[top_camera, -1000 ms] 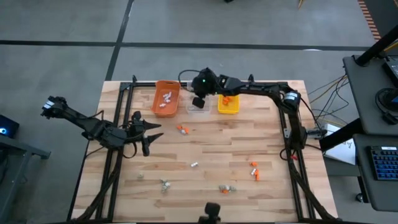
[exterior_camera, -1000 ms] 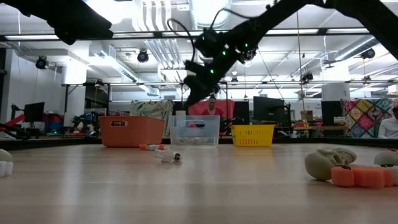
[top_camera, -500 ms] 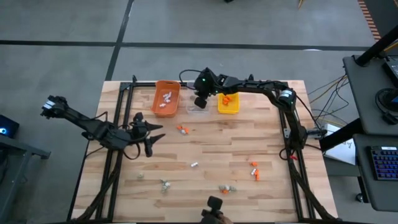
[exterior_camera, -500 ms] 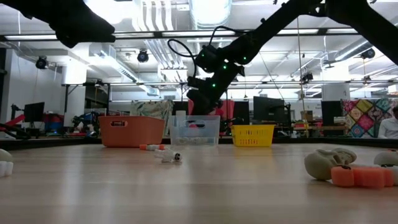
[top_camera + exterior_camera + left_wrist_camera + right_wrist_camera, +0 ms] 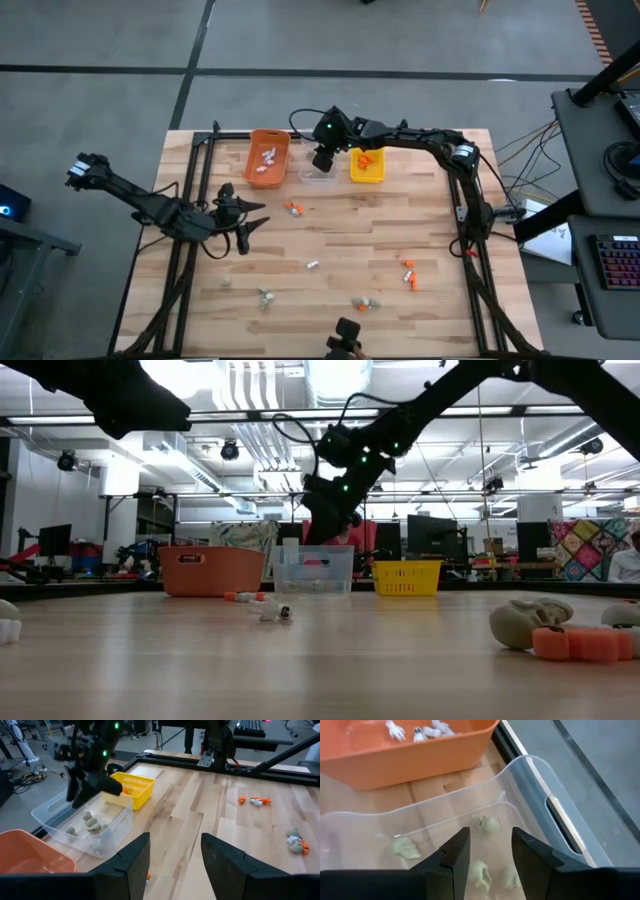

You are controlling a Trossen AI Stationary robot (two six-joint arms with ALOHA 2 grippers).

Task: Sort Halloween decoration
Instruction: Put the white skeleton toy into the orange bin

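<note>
My right gripper (image 5: 489, 851) stands open over the clear bin (image 5: 318, 171) at the table's far edge, with nothing between its fingers. Several grey-tan decorations (image 5: 487, 824) lie on the bin's floor below it. My left gripper (image 5: 246, 222) hovers open over the table's left part, holding nothing; in its wrist view the gap (image 5: 175, 862) is empty. Loose on the table lie orange pieces (image 5: 292, 208) (image 5: 408, 272), a white piece (image 5: 312, 265) and grey-tan ones (image 5: 264, 296) (image 5: 365, 302).
An orange bin (image 5: 268, 158) with white pieces stands left of the clear bin, and a yellow bin (image 5: 367, 166) with orange pieces stands right of it. Black frame rails (image 5: 190, 200) run along the table's left, right and far edges. In the low view, a grey-tan piece (image 5: 528, 622) and an orange one (image 5: 585, 644) lie close.
My right gripper has sunk a little toward the clear bin and shifted slightly over it.
</note>
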